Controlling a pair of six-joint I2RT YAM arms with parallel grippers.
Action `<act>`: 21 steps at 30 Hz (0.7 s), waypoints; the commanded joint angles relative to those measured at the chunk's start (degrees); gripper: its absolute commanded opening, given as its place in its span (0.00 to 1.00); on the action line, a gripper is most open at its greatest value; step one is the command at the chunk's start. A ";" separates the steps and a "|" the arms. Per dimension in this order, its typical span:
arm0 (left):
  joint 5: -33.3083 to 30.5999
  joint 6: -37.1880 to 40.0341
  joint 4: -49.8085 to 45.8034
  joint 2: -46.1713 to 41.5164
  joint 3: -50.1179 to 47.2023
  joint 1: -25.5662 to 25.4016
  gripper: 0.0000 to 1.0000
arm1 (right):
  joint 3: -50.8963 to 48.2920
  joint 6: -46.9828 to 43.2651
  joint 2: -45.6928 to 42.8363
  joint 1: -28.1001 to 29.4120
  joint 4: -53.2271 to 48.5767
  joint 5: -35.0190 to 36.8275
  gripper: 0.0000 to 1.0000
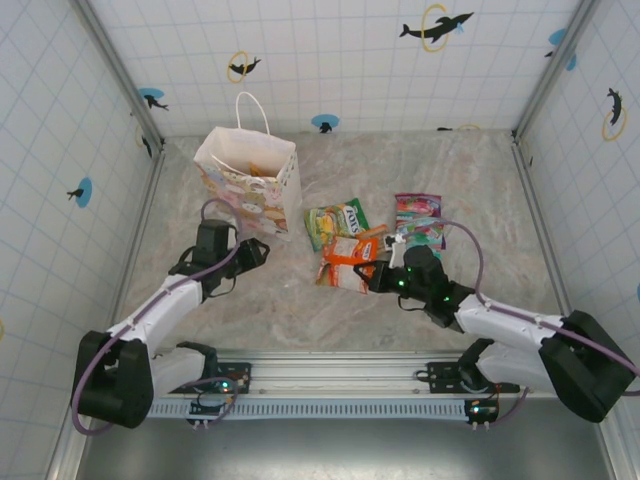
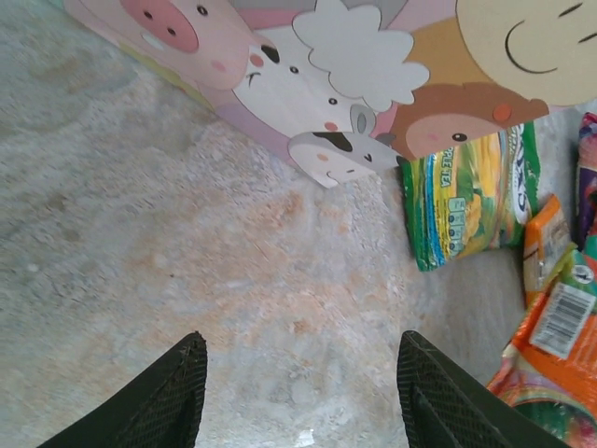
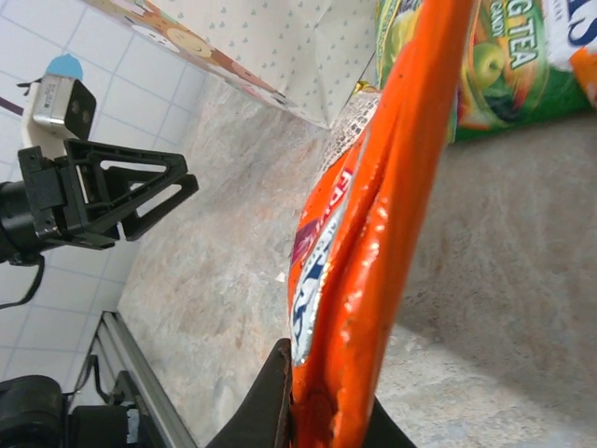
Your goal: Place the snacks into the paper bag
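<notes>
Marbled beige tabletop [image 1: 300, 320], boxed in by white tiled walls [image 1: 350, 85] with dolphin stickers [image 1: 437, 27], held the white paper bag [image 1: 262, 195] upright toward ten o'clock from the table's middle in the top view. Its mouth was open, and a yellow-orange packet [image 1: 262, 170] showed inside. At about four o'clock from the bag lay the loose snacks. A green packet [image 1: 336, 222] was flat just beside the bag's corner, with an orange packet [image 1: 345, 265] at its six o'clock. Off at three o'clock lay a pink packet [image 1: 417, 206], with a teal packet [image 1: 422, 234] touching it at its six o'clock. The right gripper [image 1: 386, 272] pinched the orange packet's edge; its wrist camera saw the crinkled foil edge-on, clamped between the fingers [image 3: 272, 397]. The left gripper [image 2: 298, 392] hovered with its fingers spread apart and nothing between them, over bare table at six o'clock of the bag's cartoon-printed side.
</notes>
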 commanded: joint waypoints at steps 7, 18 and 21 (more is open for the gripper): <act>-0.86 3.21 -2.34 -1.53 3.76 3.72 0.61 | 9.82 -10.73 -4.47 -3.37 -1.96 3.00 0.00; 0.32 4.08 -2.98 -1.55 7.32 8.33 0.70 | 24.00 -21.10 -0.75 -5.89 -3.13 3.09 0.00; 0.13 4.24 -3.01 -1.09 8.73 8.79 0.70 | 28.18 -23.61 1.83 -6.45 -1.93 2.66 0.00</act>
